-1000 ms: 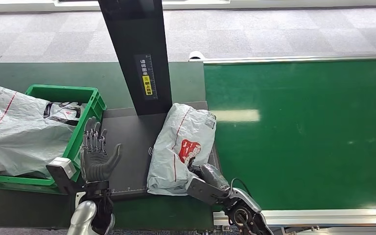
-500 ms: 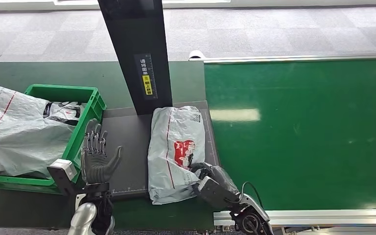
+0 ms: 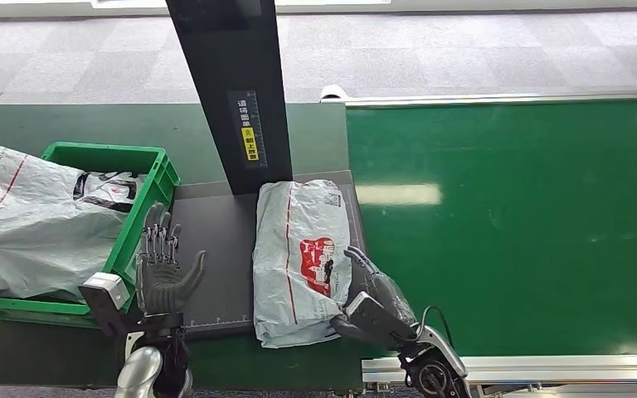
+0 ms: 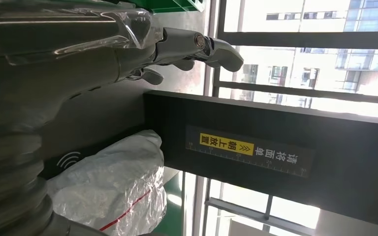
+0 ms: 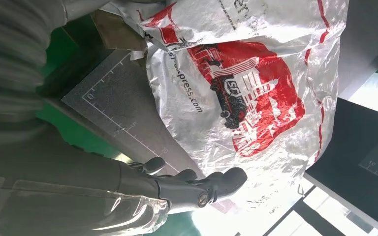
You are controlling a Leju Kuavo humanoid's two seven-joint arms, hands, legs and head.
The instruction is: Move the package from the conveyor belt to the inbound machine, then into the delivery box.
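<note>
While the package (image 3: 301,259) lies on the machine plate (image 3: 216,249), head view: right hand (image 3: 373,298) spread at its edge, holding nothing; left hand (image 3: 163,265) spread beside the crate (image 3: 99,157).
Left wrist view: fingers (image 4: 197,44) apart, package beyond.
Right wrist view: slick film; risk, slipping when lifted.

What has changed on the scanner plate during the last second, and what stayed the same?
The package turned from tilted to straight along the dark platform. The right hand let go and now lies open beside it. The left hand, green crate and conveyor belt are unchanged.
</note>
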